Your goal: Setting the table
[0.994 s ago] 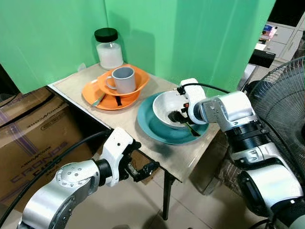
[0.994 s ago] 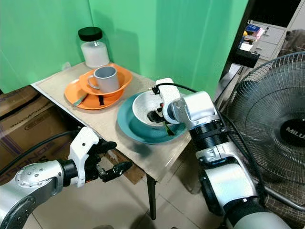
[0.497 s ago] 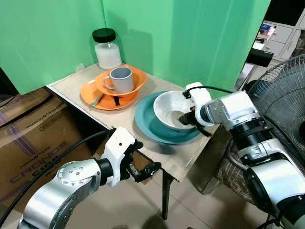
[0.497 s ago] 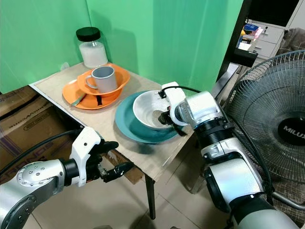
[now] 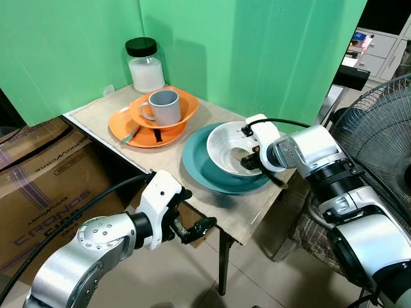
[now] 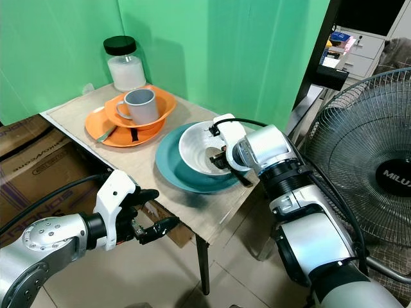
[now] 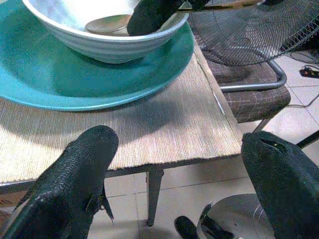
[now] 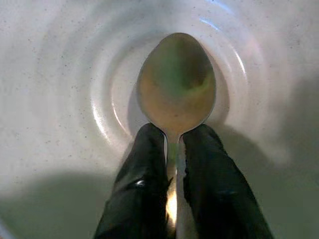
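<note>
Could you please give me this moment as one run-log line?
right gripper: shut on spoon, inside white bowl | bowl on teal plate | left gripper: open, off table edge

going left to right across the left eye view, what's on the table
jar → orange plate with orange bowl and mug → teal plate → white bowl → right gripper holding a spoon in it

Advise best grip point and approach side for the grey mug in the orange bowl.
Probably take the grey mug by its rim and wall on the side opposite the handle, coming from above. It stands upright and open-topped inside the orange bowl, whose raised sides would likely block a low side approach. The right claw is busy with the spoon.
</note>
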Controlling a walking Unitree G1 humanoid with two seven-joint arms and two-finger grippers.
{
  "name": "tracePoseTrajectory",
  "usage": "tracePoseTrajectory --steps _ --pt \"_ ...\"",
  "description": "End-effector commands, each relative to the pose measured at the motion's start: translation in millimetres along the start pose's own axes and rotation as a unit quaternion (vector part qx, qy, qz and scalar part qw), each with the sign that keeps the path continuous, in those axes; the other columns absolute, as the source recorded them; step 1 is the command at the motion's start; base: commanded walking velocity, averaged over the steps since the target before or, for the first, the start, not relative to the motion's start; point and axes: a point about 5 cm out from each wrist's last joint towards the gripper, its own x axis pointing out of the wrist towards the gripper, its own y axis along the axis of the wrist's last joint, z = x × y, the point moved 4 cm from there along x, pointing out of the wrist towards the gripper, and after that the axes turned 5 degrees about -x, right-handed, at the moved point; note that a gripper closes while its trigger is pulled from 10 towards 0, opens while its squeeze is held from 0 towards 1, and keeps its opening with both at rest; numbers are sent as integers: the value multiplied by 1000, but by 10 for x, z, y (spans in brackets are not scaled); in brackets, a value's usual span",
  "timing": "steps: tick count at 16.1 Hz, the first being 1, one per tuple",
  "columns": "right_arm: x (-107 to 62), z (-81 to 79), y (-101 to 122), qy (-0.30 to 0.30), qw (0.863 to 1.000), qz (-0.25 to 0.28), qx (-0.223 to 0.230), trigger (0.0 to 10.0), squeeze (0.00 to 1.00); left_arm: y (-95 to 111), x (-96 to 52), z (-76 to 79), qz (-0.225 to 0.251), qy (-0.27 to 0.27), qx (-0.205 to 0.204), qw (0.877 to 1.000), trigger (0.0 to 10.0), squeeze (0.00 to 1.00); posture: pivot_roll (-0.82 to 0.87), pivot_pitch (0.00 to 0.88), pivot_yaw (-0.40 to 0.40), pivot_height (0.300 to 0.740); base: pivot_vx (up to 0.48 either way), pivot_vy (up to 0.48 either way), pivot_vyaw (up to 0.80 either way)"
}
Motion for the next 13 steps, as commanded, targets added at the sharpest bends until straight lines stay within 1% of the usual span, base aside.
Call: tracePoseTrajectory --steps 1,5,9,11,12,13 --pt "-50 32 78 -4 1000 7 -11 0 0 38 5 -9 1 2 15 1000 10000 0 92 0 23 740 0 0 0" --pt "-50 -2 84 10 1000 7 -19 0 0 58 19 -26 4 8 21 1000 10000 0 93 0 22 740 0 0 0" --pt "-69 -4 142 15 1000 18 -21 0 0 79 28 -46 6 15 26 1000 10000 0 96 0 17 740 0 0 0" --pt "-110 -10 224 19 999 41 -16 0 0 84 35 -53 6 18 29 999 10000 0 98 0 12 740 0 0 0" --pt "-171 9 317 20 998 66 -3 0 0 97 36 -71 11 25 32 999 10000 0 100 0 9 740 0 0 0" --pt "-321 52 499 25 991 127 23 0 0 142 30 -110 24 39 35 998 10000 0 105 0 3 740 0 0 0"
